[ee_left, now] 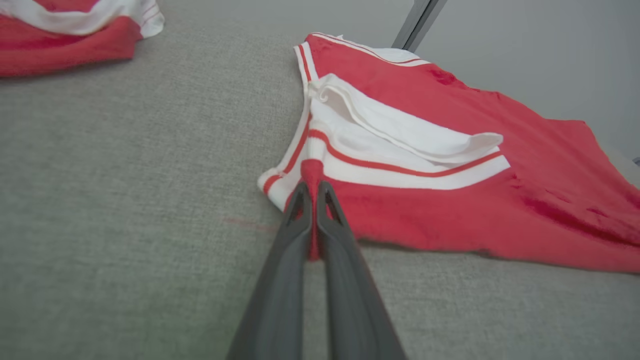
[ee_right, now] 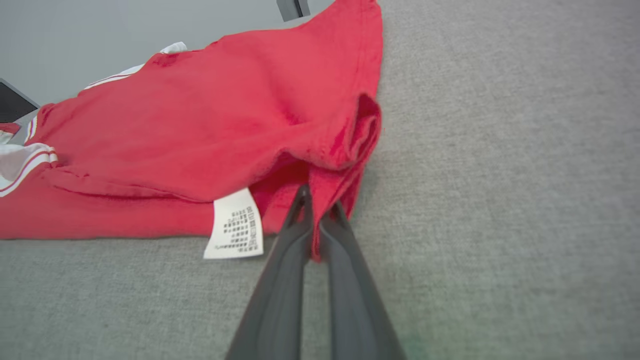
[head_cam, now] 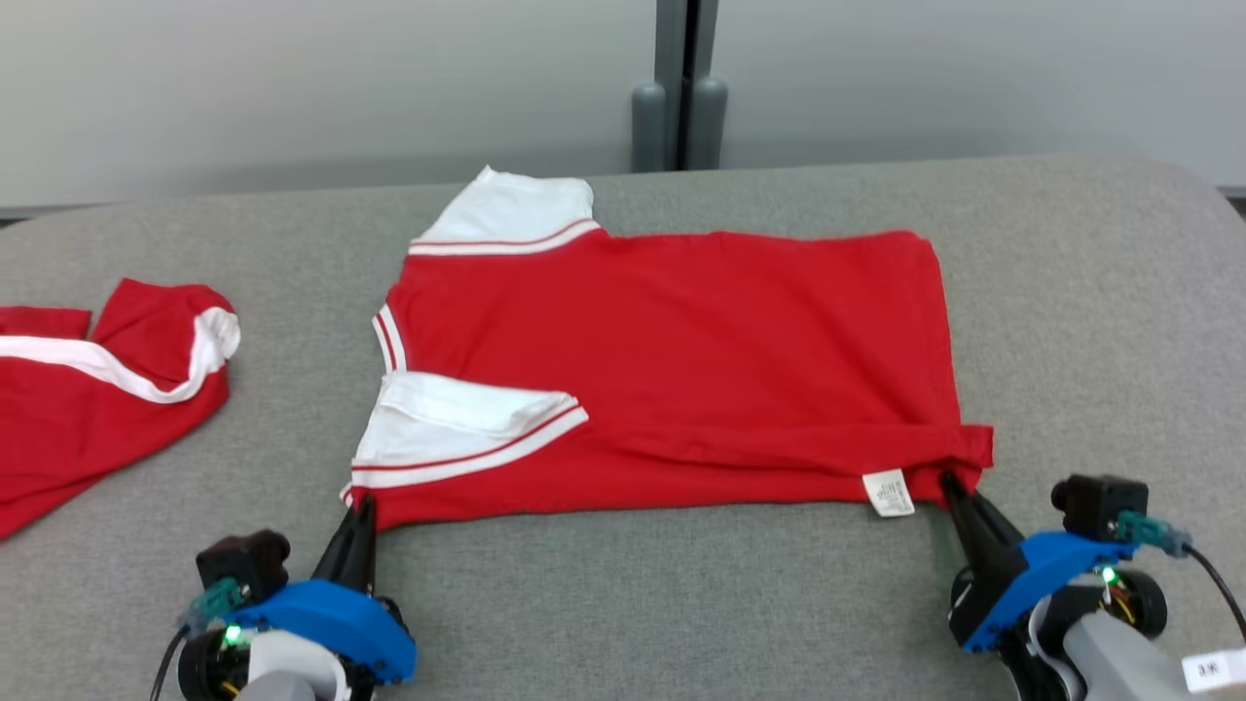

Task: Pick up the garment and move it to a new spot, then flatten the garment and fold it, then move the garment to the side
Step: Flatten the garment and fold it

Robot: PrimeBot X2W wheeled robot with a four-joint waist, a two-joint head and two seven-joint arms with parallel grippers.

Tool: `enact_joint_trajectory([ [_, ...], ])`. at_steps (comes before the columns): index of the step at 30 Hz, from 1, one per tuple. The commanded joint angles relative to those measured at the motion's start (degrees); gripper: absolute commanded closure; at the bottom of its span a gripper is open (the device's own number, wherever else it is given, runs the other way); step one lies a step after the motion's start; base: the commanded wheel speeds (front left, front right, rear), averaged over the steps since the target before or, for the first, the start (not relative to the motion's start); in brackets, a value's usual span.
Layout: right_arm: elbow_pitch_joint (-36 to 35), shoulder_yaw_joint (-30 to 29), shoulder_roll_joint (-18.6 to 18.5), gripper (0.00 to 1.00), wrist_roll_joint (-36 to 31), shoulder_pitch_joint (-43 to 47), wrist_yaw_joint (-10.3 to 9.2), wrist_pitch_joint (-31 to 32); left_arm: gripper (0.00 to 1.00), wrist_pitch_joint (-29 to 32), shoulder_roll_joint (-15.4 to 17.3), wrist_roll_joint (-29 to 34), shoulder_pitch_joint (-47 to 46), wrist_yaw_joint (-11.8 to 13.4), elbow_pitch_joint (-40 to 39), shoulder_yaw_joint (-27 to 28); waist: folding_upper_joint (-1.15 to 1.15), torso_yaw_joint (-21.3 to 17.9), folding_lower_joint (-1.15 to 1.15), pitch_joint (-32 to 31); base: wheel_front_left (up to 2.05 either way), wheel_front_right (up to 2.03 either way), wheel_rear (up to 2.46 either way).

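Red garment is lying spread on the grey table; the left gripper is pinching its near sleeve-end corner and the right gripper is pinching its near hem corner, beside the white label

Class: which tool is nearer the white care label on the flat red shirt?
Right. The right tool pinches the shirt beside the care label; the left tool grips its near, sleeve-end corner.
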Motion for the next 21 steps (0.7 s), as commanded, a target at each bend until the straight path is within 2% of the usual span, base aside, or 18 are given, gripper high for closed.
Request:
enact_joint_trajectory([
  [1, -0.76, -0.39, -0.40, 1.00, 0.57, 2.11, 0.03, -0.33, 1.00, -0.30, 0.12, -0.31, 1.86, -0.13, -0.94, 0.84, 0.00, 0.16, 0.00, -1.05, 0.00, 0.00, 0.00],
  [5, -3.70, -1.32, -1.25, 1.00, 1.29, 6.39, 0.02, -0.41, 1.00, -0.50, -0.07, -0.64, 6.44, 0.34, -4.23, 2.10, 0.00, 1.04, 0.00, -3.03, 0.00, 0.00, 0.00],
  [11, -9.65, -3.30, -3.31, 1.00, 0.89, 13.42, 0.02, -0.45, 1.00, -0.52, 0.02, 0.30, 15.38, 2.89, -13.15, 4.94, 0.00, 1.93, 0.00, -4.52, 0.00, 0.00, 0.00],
  [17, -15.82, -6.62, -5.12, 1.00, 0.02, 19.82, 0.02, 2.04, 1.00, 0.38, -0.11, 1.50, 23.57, 7.04, -23.21, 4.31, 0.00, 2.49, 0.00, -4.98, 0.00, 0.00, 0.00],
  [21, -18.71, -10.26, -4.61, 1.00, -0.58, 23.28, 0.02, 4.13, 1.00, 1.59, 0.07, 1.25, 26.56, 9.23, -28.17, 4.57, 0.00, 2.67, 0.00, -5.20, 0.00, 0.00, 0.00],
])
